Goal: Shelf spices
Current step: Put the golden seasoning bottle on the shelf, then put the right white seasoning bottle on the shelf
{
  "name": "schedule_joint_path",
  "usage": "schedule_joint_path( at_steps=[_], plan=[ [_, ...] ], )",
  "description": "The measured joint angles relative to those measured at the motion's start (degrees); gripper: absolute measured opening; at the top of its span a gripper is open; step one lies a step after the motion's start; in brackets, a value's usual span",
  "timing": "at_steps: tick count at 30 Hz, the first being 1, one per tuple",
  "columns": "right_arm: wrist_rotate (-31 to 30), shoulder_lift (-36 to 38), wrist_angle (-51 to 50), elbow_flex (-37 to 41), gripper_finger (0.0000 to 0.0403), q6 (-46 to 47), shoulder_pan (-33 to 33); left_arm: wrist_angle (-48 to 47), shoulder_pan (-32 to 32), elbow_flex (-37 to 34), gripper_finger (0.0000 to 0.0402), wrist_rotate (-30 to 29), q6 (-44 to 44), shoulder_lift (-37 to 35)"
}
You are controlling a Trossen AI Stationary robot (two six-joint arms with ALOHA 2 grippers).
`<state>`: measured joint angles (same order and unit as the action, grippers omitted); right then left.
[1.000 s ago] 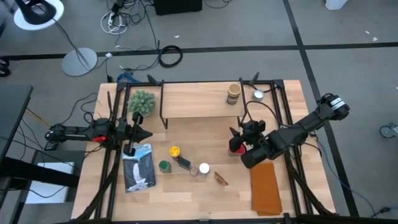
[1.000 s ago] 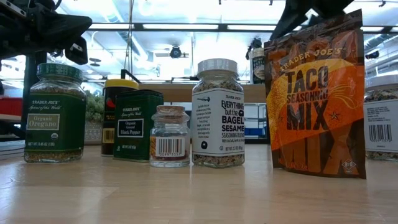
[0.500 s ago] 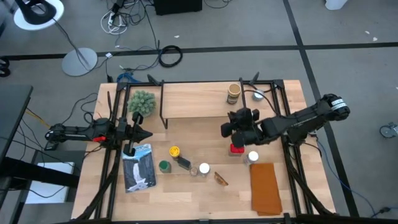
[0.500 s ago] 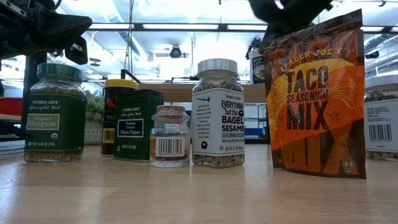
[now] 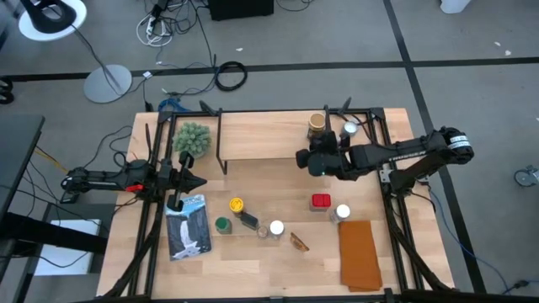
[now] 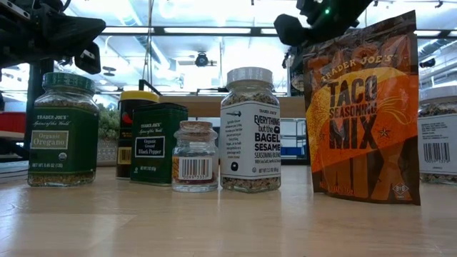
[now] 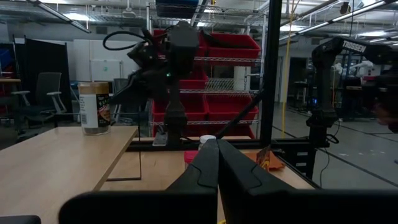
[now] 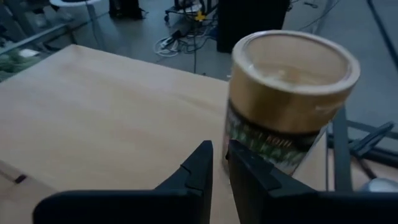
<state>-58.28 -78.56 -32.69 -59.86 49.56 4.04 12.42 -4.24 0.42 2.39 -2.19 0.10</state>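
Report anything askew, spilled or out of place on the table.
Nothing is spilled or toppled. Only the tan cylinder stands on the shelf; the red tin, the white-lidded jar and the other spices stand on the tabletop, none tipped.

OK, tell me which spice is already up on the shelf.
The tan cylinder, standing on the shelf near its right end; the other spices all sit on the table.
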Motion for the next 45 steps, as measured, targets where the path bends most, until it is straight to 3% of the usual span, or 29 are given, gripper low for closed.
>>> schedule_joint_path(
  at_steps=[19,26,36,40,45],
  plan=[
    [1.66,0.0,0.67,-0.02,0.0052,-10.02,-7.62,-0.01,-0.01,0.0,0.0006,0.0,0.0,0.0],
    [5.35,0.21,4.55,-0.02,0.0052,-13.7,-8.48,0.01,-0.01,-0.01,0.0006,0.0,0.01,0.0],
    [8.19,8.7,1.35,-3.53,0.0035,-12.47,0.61,0.01,-0.01,0.01,0.0006,0.0,0.01,0.0],
    [9.59,9.67,-8.22,-7.7,0.0007,-6.87,6.09,0.01,-0.01,-0.01,0.0006,0.0,0.0,0.0],
    [10.88,6.68,-21.67,-14.09,0.0004,4.81,12.61,0.03,0.0,0.0,0.0006,0.01,0.0,0.0]
  ],
)
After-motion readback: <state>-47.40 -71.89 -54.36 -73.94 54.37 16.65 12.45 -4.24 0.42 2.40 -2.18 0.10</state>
